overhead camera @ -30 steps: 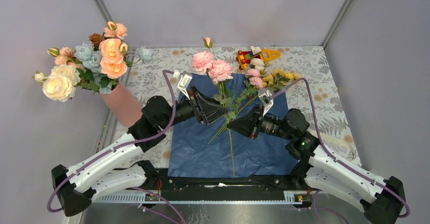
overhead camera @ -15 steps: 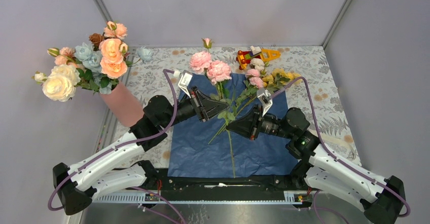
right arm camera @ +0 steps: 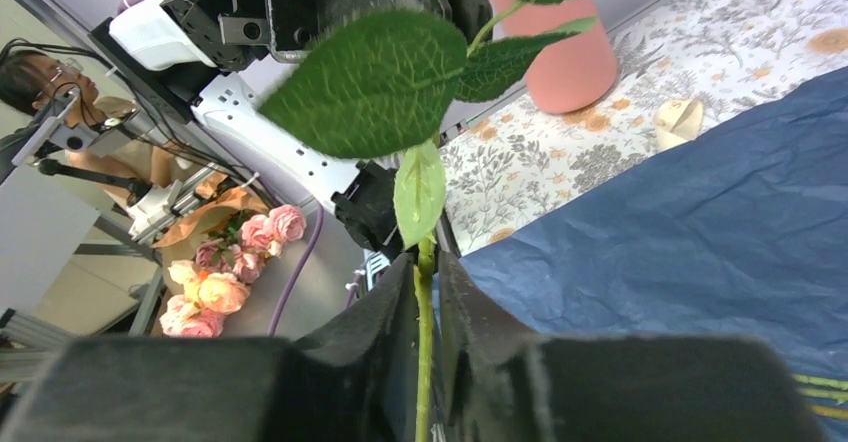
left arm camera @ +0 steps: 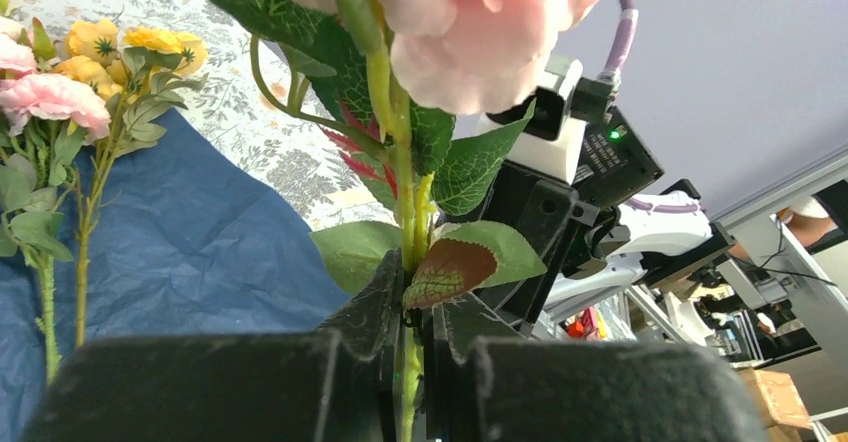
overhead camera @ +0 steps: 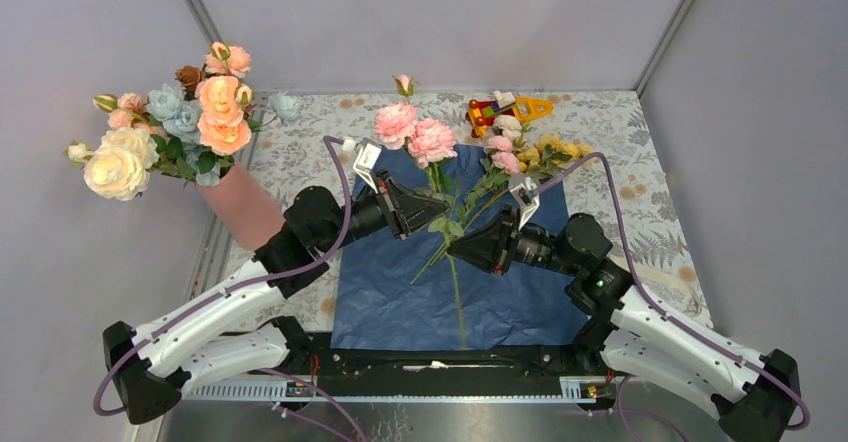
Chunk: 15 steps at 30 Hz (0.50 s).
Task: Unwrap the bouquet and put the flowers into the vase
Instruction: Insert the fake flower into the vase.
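Top external view: the blue paper [overhead camera: 400,302] is lying opened flat on the patterned table [overhead camera: 650,162]. The unwrapping therefore appears done, and the step in hand is judged to be carrying single stems to the vase [overhead camera: 240,212]. That vase is standing at the table's left edge, well apart from both fingertips, and is holding larger peach, cream and dusty-blue blooms [overhead camera: 215,102].

A pink rose spray [overhead camera: 432,140] is being held over the middle of the paper by the left arm as the right one lets go, its blooms pointing to the far side and its bare stem trailing toward the near edge.

Left wrist view: the left pincer [left arm camera: 408,322] is pressing its jaws together on the green stem just under a cluster of leaves, with a bloom filling the top of the picture.

Right wrist view: the right pincer [right arm camera: 425,302] is opening around the same stem lower down. Its jaws are standing narrowly to either side of the stem, and the left pincer is showing just beyond, above the leaves.

The two pincers are sitting close together, which reads as a handover. The left arm is the one nearer the vase, so it is probably taking the stem for the reach leftward.

The remaining flowers [overhead camera: 510,162] are lying at the paper's far right corner, near a red-and-yellow toy [overhead camera: 500,112], waiting their turn.
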Tool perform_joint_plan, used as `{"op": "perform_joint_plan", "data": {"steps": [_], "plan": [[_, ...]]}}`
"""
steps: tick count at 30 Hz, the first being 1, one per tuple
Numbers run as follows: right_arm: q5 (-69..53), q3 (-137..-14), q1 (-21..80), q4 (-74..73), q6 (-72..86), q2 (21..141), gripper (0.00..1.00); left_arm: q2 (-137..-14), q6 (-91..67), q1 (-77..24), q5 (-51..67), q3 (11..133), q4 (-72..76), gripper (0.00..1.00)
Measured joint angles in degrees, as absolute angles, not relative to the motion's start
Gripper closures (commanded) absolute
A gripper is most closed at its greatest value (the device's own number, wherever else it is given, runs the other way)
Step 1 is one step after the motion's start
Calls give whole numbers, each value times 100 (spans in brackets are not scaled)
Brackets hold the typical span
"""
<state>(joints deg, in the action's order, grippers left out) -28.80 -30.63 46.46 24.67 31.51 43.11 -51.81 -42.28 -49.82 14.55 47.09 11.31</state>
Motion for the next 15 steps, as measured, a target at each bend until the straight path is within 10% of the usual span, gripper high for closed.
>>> {"op": "perform_joint_plan", "data": {"steps": [6,15], "plan": [[-2475,-3061,4654,2206,2995,4032,24,-5166,-3629,-4982,1350,5063,419,100],[-1258,-3068,4659,1090,2694,3680,0,-5181,-2123,-4713,1044,6163,-1391,100]]}}
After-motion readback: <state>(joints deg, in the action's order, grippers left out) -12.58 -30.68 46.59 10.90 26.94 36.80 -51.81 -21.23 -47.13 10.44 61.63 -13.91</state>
